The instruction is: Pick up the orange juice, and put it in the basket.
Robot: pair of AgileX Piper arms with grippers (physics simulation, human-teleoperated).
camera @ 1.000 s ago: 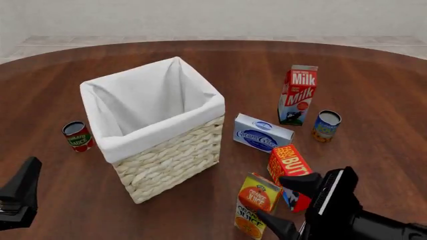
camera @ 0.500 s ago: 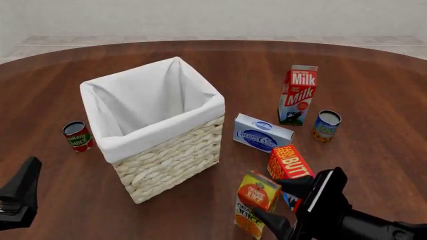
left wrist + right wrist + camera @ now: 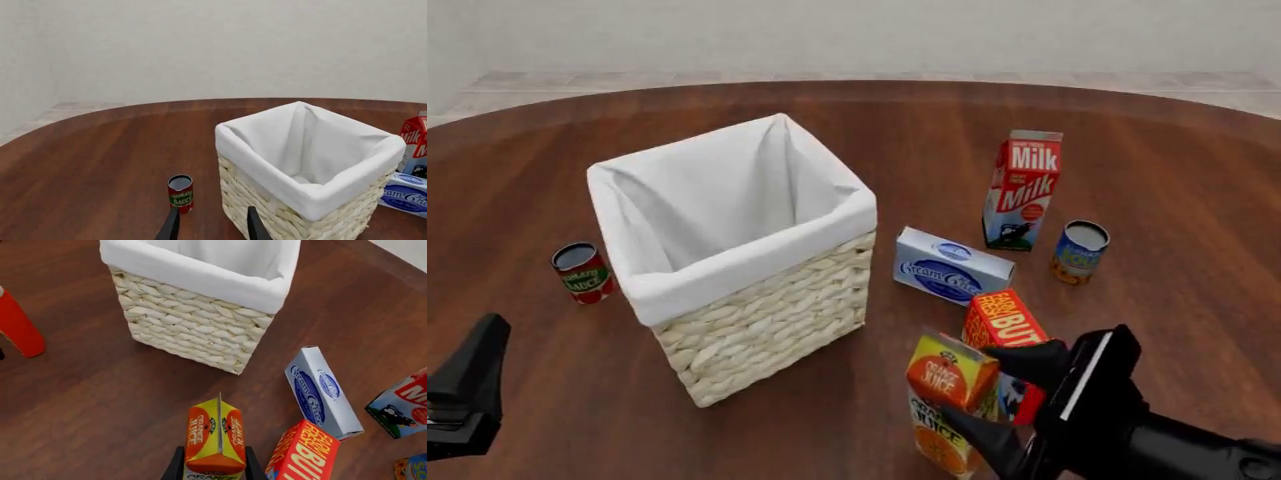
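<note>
Right claw [image 3: 1004,398] clamped on orange juice [image 3: 950,402]; dark wood table [image 3: 1174,180], pale wall [image 3: 213,45].

The orange juice [image 3: 952,405] has its base cut off at six o'clock in the front view, and the right gripper [image 3: 1014,399] partly covers the butter box [image 3: 1001,325].

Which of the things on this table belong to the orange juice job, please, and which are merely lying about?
Part of the job:
orange juice, between the right gripper's fingers
basket

Just lying about:
milk carton
cream cheese box
butter box
tomato sauce can
second can, beside the milk carton
</note>
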